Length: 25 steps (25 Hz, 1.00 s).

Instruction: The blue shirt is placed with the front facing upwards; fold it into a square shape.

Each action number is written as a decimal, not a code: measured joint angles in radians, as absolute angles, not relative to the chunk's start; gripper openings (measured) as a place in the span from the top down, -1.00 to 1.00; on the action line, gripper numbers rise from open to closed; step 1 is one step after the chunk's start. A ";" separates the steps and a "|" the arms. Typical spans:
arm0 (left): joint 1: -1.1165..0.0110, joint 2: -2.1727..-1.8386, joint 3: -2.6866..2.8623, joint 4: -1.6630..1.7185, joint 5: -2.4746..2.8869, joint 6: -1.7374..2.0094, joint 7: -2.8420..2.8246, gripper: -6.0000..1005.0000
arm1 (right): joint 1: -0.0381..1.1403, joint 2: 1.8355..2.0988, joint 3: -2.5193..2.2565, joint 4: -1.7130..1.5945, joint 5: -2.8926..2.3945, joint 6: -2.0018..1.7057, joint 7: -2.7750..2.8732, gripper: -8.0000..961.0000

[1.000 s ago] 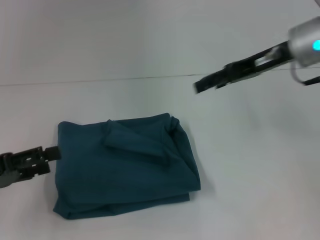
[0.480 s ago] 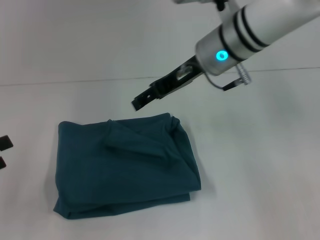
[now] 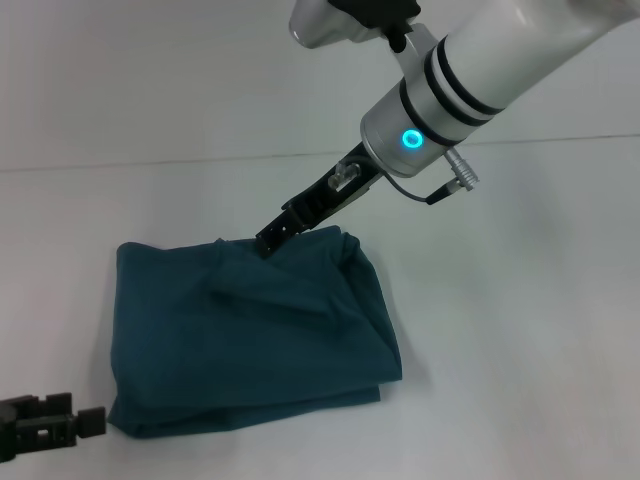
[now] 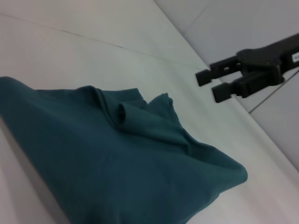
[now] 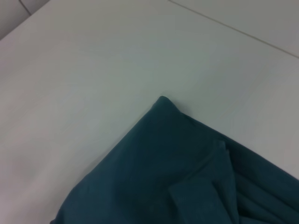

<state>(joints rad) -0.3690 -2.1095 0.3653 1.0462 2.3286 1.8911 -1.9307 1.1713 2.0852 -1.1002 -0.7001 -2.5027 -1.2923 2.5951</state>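
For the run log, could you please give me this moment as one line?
shirt: folded bundle on table | right tool: at shirt's far edge | left tool: near corner, apart from shirt

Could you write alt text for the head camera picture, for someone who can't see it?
A blue shirt, folded into a rough, rumpled rectangle, lies on a white table. The robot's right claw reaches down from the upper right, its tip at the shirt's far edge. The left claw sits low at the near left corner, just off the cloth.

The bench (image 3: 520, 330) lies open around the blue shirt (image 3: 250, 330). The right hand (image 3: 272, 238) blocks its far edge; the left hand (image 3: 50, 428) sits off its near-left corner.
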 joint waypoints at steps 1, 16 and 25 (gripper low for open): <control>-0.368 -2.114 0.365 1.049 2.327 1.891 -1.931 -0.83 | 1.173 2.087 -1.106 -0.693 -2.503 -1.281 2.595 -0.78; -0.374 -2.116 0.347 1.047 2.312 1.889 -1.950 -0.83 | 1.209 2.110 -1.533 -0.544 -2.282 -0.895 2.569 -0.78; -0.384 -2.116 0.347 1.036 2.295 1.878 -1.957 -0.83 | 1.214 2.110 -1.601 -0.463 -2.236 -0.830 2.566 -0.52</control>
<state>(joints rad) -0.3837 -2.1165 0.3466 1.0359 2.2954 1.8775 -1.9568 1.2138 2.1104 -1.6012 -0.4633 -2.2362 -0.8297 2.5664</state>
